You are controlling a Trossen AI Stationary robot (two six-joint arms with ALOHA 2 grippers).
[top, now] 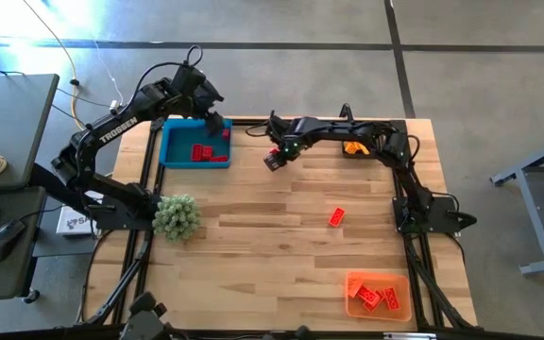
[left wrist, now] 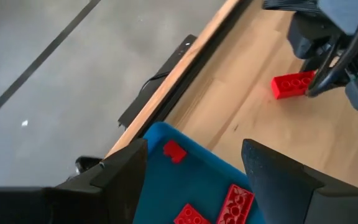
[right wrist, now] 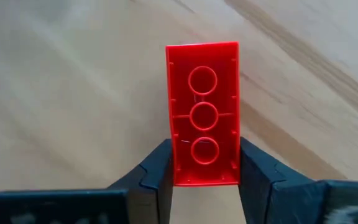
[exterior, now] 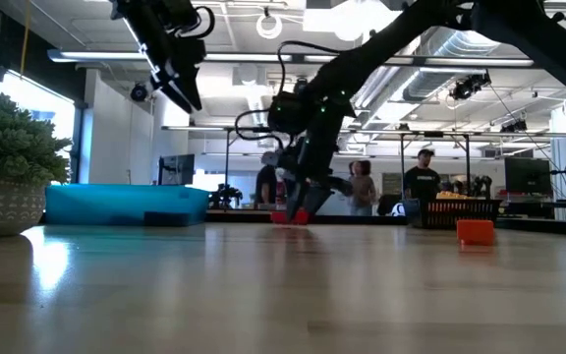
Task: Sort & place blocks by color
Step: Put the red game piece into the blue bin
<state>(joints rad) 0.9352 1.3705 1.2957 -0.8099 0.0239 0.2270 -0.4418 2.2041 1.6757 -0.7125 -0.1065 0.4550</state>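
1. Right gripper (right wrist: 204,180) pinches a red brick (right wrist: 202,112) near the table's far edge.
2. Left gripper (left wrist: 194,174), jaws open, hovers over the blue bin (top: 173,151) holding red bricks.
3. One red brick (top: 336,216) lies loose mid-table; sorting seems unfinished.

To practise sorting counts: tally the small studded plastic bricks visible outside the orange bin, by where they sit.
In the blue plastic bin: 4 red studded plastic bricks
In the right gripper: 1 held red brick
On the wooden table: 1 loose red brick
Total: 6
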